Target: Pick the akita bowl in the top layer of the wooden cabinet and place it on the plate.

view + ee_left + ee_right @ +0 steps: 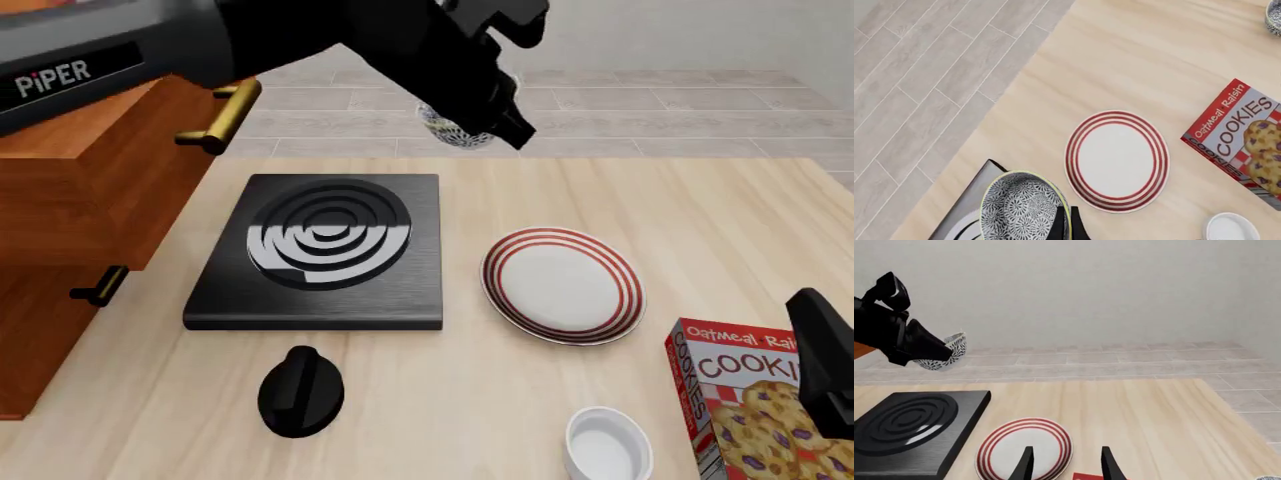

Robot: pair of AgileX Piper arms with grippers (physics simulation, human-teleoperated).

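The left arm (200, 45) reaches high across the table from the left, its gripper (497, 112) pinching the rim of the speckled bowl (454, 128), which hangs in the air above the far edge of the table, beyond the stove (320, 250) and well clear of the plate (562, 285). The right gripper (1064, 464) sits low at the near right, jaws spread, above the cookie box (754, 405). The plate is flat, white, ringed in red on pale wood-grain; the stove a glossy black square slab. The cabinet (80, 190) shows a drawer pulled out, with brass handles.
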